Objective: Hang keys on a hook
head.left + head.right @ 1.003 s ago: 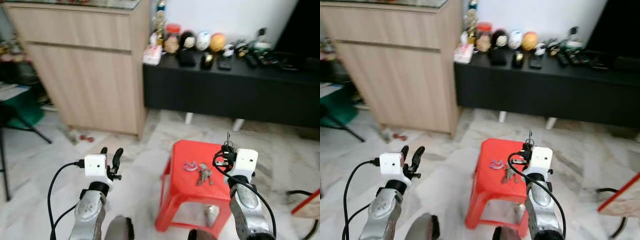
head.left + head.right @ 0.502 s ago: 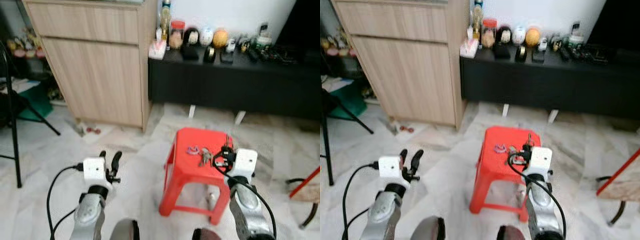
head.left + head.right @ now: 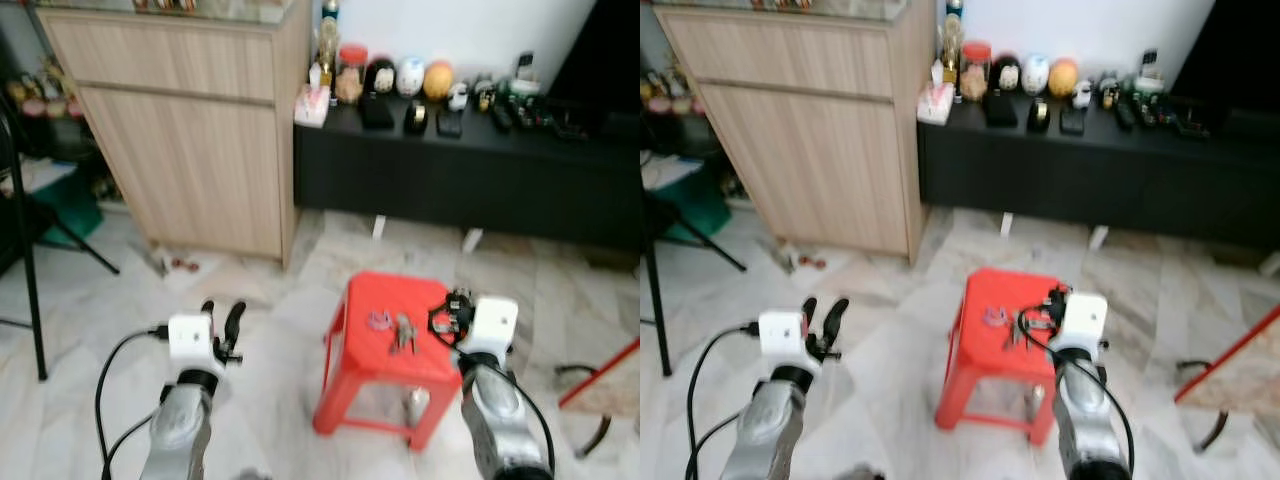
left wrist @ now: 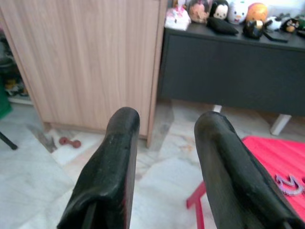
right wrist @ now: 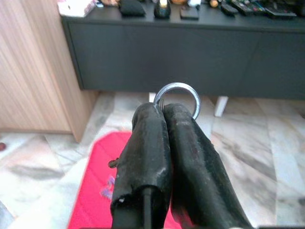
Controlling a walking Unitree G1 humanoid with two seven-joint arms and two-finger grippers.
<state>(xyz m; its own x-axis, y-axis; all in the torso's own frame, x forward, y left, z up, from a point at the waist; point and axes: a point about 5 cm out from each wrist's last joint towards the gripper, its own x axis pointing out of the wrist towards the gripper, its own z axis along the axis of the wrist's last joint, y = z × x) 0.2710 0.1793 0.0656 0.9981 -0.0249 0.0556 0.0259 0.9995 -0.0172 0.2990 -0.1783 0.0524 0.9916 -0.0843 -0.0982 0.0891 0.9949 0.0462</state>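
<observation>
Both silver arms reach forward from the lower edge, the left gripper (image 3: 222,312) at about 8 o'clock with its two black fingers (image 4: 112,167) spread apart, the right gripper (image 5: 164,112) at 4 o'clock, fingers pressed together pinching a metal key ring (image 5: 177,97)

The right gripper's fingers (image 5: 164,157) hide the lower part of a metal ring (image 5: 178,95), possibly a key ring; head views are blurred.

Soft, even indoor daylight, no hard shadows. Both eye views are smeared with motion blur, worst at the lower edge. The pale marble floor (image 3: 270,300) looks washed out. Wrist views are sharper, though the near black fingers (image 4: 112,167) go soft.
</observation>
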